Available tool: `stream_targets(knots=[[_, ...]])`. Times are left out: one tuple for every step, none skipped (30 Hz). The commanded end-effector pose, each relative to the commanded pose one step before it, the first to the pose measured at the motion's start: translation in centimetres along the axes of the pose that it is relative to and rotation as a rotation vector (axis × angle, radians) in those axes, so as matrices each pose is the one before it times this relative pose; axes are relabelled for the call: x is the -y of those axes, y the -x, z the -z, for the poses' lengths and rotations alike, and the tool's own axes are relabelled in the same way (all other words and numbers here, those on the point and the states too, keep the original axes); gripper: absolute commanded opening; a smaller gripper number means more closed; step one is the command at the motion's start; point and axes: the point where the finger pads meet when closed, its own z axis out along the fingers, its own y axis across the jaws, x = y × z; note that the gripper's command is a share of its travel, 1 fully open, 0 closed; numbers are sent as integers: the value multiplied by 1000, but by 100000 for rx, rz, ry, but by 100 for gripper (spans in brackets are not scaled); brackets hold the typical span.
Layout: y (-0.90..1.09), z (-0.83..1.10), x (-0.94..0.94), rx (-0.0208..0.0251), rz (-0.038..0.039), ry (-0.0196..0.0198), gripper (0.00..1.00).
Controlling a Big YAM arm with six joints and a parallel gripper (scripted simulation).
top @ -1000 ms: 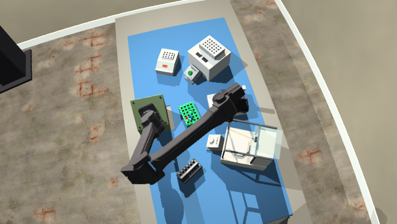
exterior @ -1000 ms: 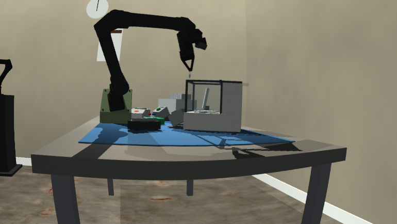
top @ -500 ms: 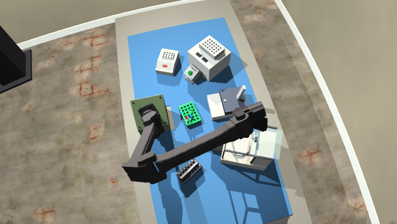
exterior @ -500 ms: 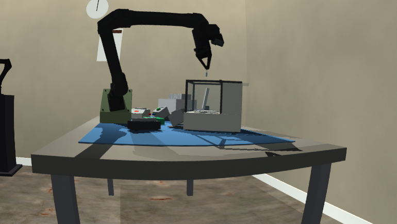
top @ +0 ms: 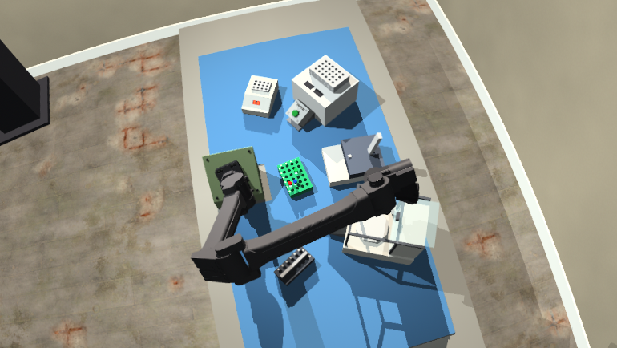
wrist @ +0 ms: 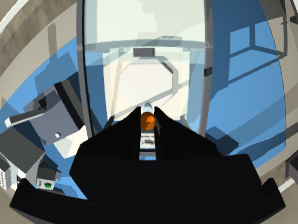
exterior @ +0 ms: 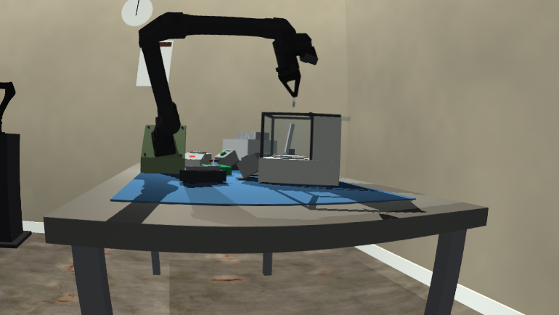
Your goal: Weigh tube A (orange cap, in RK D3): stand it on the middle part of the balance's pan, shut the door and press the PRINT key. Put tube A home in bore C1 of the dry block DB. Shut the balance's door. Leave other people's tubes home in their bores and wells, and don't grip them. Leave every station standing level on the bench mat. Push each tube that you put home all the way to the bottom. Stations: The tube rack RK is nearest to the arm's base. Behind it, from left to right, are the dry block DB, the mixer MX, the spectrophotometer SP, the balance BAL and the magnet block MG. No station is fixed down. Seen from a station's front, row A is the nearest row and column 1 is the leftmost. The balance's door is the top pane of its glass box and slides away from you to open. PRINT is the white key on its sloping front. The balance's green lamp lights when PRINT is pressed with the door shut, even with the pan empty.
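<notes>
Blue bench mat [top: 259,138] [exterior: 156,191] [wrist: 250,100], orange-capped tube [exterior: 293,103] [wrist: 147,121] pinched in end effector [exterior: 293,96] [wrist: 147,112].

From above, my own forearm [top: 302,220] covers the front left part of the glass box [top: 405,252]. At the wrist view's right edge, a dark block [wrist: 295,167] is cut off. Across the exterior view's centre, the green rack's [exterior: 225,168] holes are too small to make out.
</notes>
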Motion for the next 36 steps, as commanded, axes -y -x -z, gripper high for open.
stream_targets(knots=[[-456,-110,-992,123,1743,485,9],[-24,118,-11,272,-299,165,9],[-19,116,-18,270,-296,165,9],[-22,87,6,189,-303,113,9],[-33,18,63,-26,-269,-28,9],[0,0,0,0,0,0,9],[0,0,0,0,0,0,9],[-23,-328,389,-654,-1001,-512,9],[-14,53,42,125,-148,68,9],[-3,95,19,278,-199,166,9],[-30,86,23,138,7,91,9],[-42,86,30,96,71,69,9],[-21,85,18,161,-28,103,9],[-19,84,15,160,-27,103,9],[-20,83,15,146,-6,96,9],[-29,50,-32,61,125,51,9],[0,-21,20,-43,-40,-33,9],[0,-26,24,-54,-49,-42,9],[-1,-23,29,-85,3,-57,9],[0,-1,1,-2,54,-2,9],[0,0,0,0,24,0,9],[0,0,0,0,3,0,9],[0,0,0,0,0,0,9],[0,0,0,0,0,0,9],[-1,-6,-8,-13,20,-7,9],[0,-2,-3,-5,7,-2,9],[0,0,0,0,0,0,9],[69,-675,425,-620,114,-548,9],[-57,-466,285,-647,-271,-451,9],[-46,-158,-4,-11,-2,29,9],[-46,-158,-4,-11,-2,31,9],[-46,-158,-4,-11,-2,32,9],[-44,-159,1,2,-2,6,9],[-43,-159,4,10,-2,-12,9],[-43,-159,2,7,-2,-4,9],[-43,-159,2,6,-2,-1,9]])
